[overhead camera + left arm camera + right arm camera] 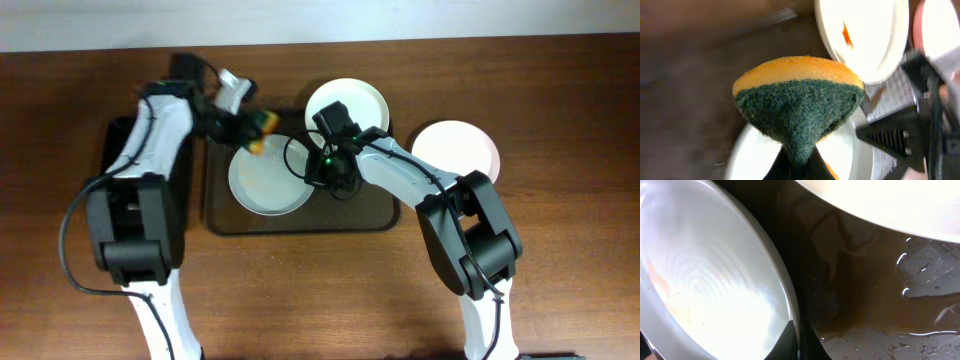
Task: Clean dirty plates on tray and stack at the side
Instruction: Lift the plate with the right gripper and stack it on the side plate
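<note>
Currently mid-wipe, by the look of it, on the front plate [268, 185]. Lies flat in the left half of the tray [300, 224], with a faint orange trace on it in both wrist views, so judged not yet clean. Sits just below the left claw [250, 122] and a little toward the robot from it. Left claw pinched tight on a sponge [262, 125] (yellow back, green scouring face, squeezed into a wedge) over the plate's far rim. Round, so no long axis to line up with; only a direction, down and inward from the sponge.

Right claw [322, 166] right at that same plate's right edge, rim close against a fingertip in the right wrist view. Cannot tell whether clamped on the rim or merely beside it. Left arm better placed for the scrub, right arm for steadying or lifting away.

Farther out, second plate [348, 100] at the tray's far right corner, marked by a clear smear [846, 35]. Third plate [455, 150] off the tray on the bare surface [560, 250] to the right, apparently plain, probably the start of the stack. Smaller black tray [115, 150] beneath the left arm.
</note>
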{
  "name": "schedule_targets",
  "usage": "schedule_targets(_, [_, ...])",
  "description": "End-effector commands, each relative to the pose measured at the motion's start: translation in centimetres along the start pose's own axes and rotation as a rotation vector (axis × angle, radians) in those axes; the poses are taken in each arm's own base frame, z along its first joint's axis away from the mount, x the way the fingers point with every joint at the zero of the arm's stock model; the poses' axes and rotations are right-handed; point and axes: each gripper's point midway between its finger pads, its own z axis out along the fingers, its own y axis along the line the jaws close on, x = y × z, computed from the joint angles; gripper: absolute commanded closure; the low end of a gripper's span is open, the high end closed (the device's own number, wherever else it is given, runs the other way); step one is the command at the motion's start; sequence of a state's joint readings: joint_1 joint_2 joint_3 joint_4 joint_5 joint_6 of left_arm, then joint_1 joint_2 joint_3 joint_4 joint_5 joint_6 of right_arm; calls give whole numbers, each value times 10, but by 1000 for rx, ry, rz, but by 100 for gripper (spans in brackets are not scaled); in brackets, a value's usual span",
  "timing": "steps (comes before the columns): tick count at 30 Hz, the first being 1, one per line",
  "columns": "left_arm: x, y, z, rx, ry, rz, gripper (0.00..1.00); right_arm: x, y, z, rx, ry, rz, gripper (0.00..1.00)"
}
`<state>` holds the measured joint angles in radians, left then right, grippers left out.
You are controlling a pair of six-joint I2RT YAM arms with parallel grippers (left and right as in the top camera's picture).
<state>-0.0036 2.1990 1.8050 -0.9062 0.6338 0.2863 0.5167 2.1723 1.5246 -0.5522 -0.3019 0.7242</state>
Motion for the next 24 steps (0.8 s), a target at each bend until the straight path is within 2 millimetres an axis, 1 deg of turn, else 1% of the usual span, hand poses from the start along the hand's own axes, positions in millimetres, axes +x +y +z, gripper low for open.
schedule_targets(1, [-20, 26, -33, -10, -106, -230, 100, 4, 2, 2, -15, 26, -17, 96])
schedule_targets(2, [-20, 38, -42, -16, -126, -347, 100, 4, 7, -2, -35, 29, -39, 96])
schedule_targets(3, [-18, 45, -47, -11, -137, -400, 100, 2, 12, -10, -45, 16, -81, 96])
schedule_targets(4, [-17, 46, -49, -11, -134, -407, 100, 1, 17, -18, -52, 1, -124, 96])
schedule_targets(5, [-15, 45, -48, -9, -125, -412, 100, -2, 17, -31, -25, -24, -154, 96])
schedule_targets(6, [-14, 43, -46, -8, -118, -408, 100, -5, 12, -45, 21, -52, -176, 96])
schedule_targets(8, [-13, 40, -42, -21, -105, -394, 100, -12, -3, -83, 161, -124, -219, 96])
schedule_targets(10, [-12, 38, -38, -40, -94, -384, 100, -16, -7, -114, 238, -185, -259, 96])
schedule_targets(11, [-12, 37, -36, -54, -87, -378, 100, -16, -4, -128, 249, -215, -279, 96])
schedule_targets(12, [-12, 35, -33, -62, -80, -371, 100, -15, 6, -149, 256, -272, -316, 96])
schedule_targets(14, [-12, 33, -32, -60, -78, -368, 99, -17, 10, -175, 340, -380, -347, 96])
schedule_targets(16, [-12, 34, -32, -64, -77, -368, 100, -18, 13, -196, 466, -502, -388, 96])
schedule_targets(18, [-11, 37, -32, -84, -74, -369, 100, -17, 19, -210, 587, -612, -429, 96])
schedule_targets(20, [-10, 37, -32, -86, -72, -371, 100, -13, 30, -234, 742, -775, -475, 96])
schedule_targets(22, [-10, 37, -32, -86, -72, -371, 99, -8, 42, -256, 840, -910, -495, 96])
schedule_targets(24, [-10, 37, -32, -86, -72, -371, 100, -3, 50, -264, 871, -967, -505, 96])
